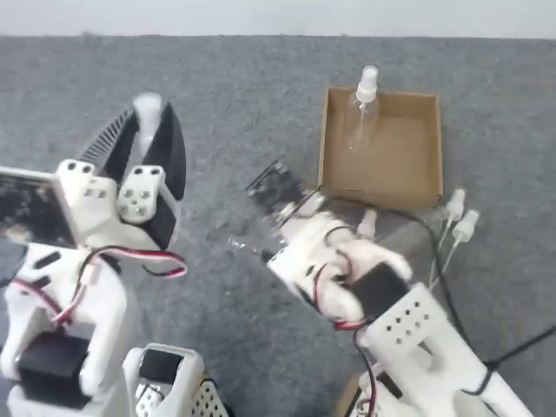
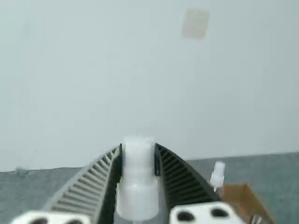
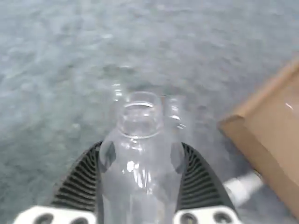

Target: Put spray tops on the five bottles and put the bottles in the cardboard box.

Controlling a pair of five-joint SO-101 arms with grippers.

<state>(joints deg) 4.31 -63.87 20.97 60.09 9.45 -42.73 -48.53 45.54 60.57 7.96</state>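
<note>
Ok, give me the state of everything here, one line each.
left gripper: shut on held top
right gripper: shut on held bottle
held bottle: uncapped, neck open
boxed bottle: capped, inside box
box: open, one bottle inside
loose tops: lying beside box

My high cam looks down over the counter (image 1: 261, 95); left wrist cam faces level at the wall (image 2: 93, 70), right wrist hugs the counter; all three catch the cardboard box (image 1: 391, 165).

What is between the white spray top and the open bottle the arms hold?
Only a gripper finger and bare grey carpet, in the high view; spray top and bottle are apart.
</note>
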